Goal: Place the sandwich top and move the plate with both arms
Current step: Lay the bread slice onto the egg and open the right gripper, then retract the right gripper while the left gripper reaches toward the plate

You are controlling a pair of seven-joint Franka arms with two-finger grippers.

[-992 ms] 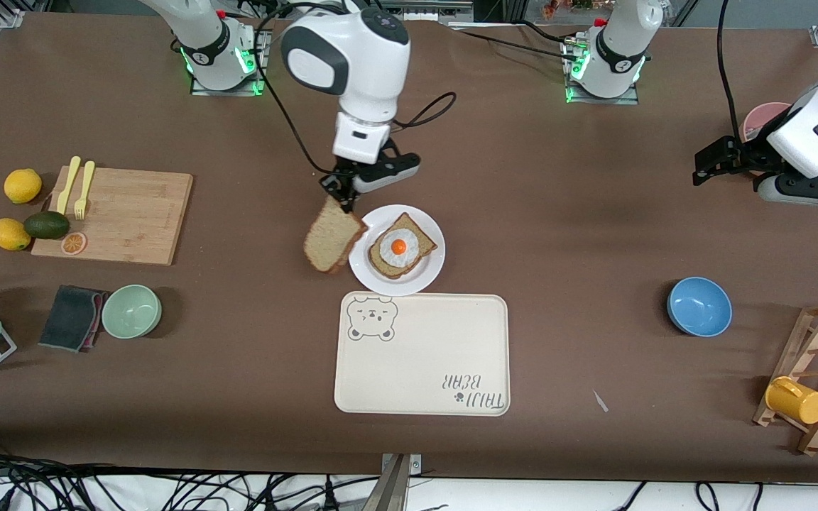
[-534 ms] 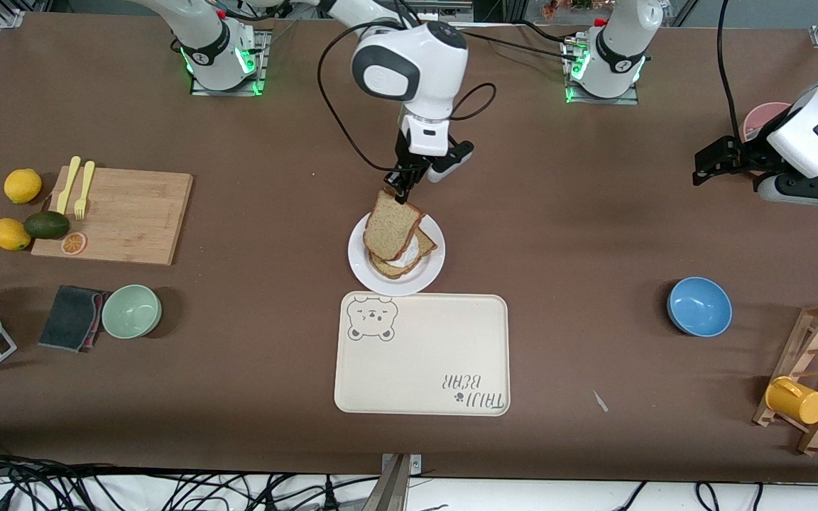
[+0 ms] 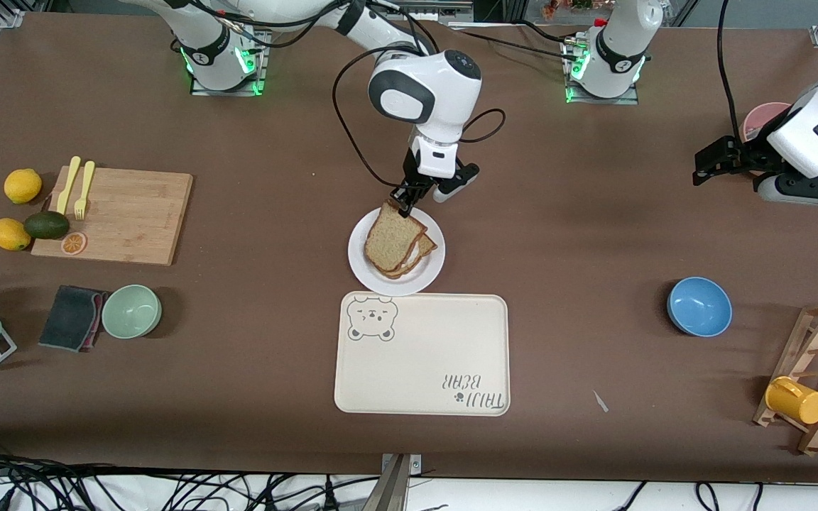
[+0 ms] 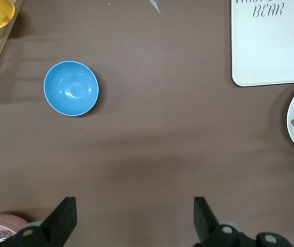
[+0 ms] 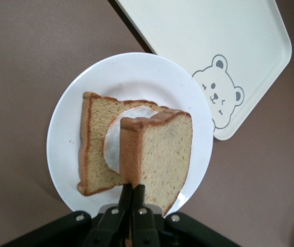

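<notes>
The plain brown sandwich top (image 3: 389,238) hangs tilted over the egg slice (image 3: 423,250) on the round white plate (image 3: 362,268). My right gripper (image 3: 402,207) is shut on the top's crust edge, just above the plate's rim nearest the robots. In the right wrist view the top (image 5: 159,154) stands edge-on over the egg slice (image 5: 96,149) on the plate (image 5: 67,123), with my right gripper (image 5: 132,189) pinching its crust. My left gripper (image 3: 698,168) is open and empty, waiting over bare table at the left arm's end; its fingers (image 4: 64,216) frame bare table.
The cream bear-print tray (image 3: 422,353) lies just nearer the camera than the plate. A blue bowl (image 3: 699,306) and a rack with a yellow mug (image 3: 795,399) are toward the left arm's end. A cutting board (image 3: 119,214), fruit, a green bowl (image 3: 131,311) and a sponge are toward the right arm's end.
My right gripper carried the sandwich top from beside the plate to over the egg slice and lowered it, so it now hangs over part of the egg. The left arm has not moved.
</notes>
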